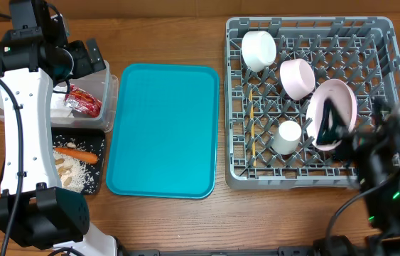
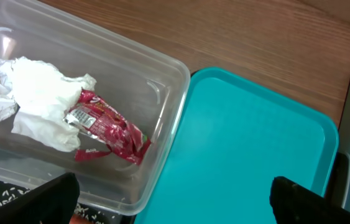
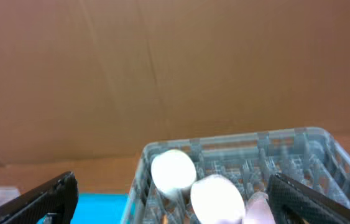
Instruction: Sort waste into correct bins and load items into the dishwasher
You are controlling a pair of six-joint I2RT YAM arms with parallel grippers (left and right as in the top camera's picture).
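The clear plastic bin (image 1: 107,89) holds the crumpled white napkin (image 2: 38,106) and the red wrapper (image 1: 82,101) (image 2: 106,127). My left gripper (image 1: 86,57) (image 2: 175,205) hovers open over this bin's right rim, holding nothing. In front of it, the black bin (image 1: 93,142) carries the carrot (image 1: 79,154), peanuts and rice. The grey dishwasher rack (image 1: 313,174) (image 3: 237,155) holds a white bowl (image 1: 258,50) (image 3: 173,171), a pink bowl (image 1: 296,78), an upright pink plate (image 1: 334,107), a small cup (image 1: 287,136) and chopsticks (image 1: 254,128). Open and empty, my right gripper (image 1: 334,131) (image 3: 175,205) is moving high above the rack.
The teal tray (image 1: 163,131) (image 2: 249,149) lies bare between the bins and the rack. My left arm's white link (image 1: 25,128) stretches over the left side of both bins. The right arm (image 1: 391,171) sits at the rack's front right corner. Bare wooden table surrounds everything.
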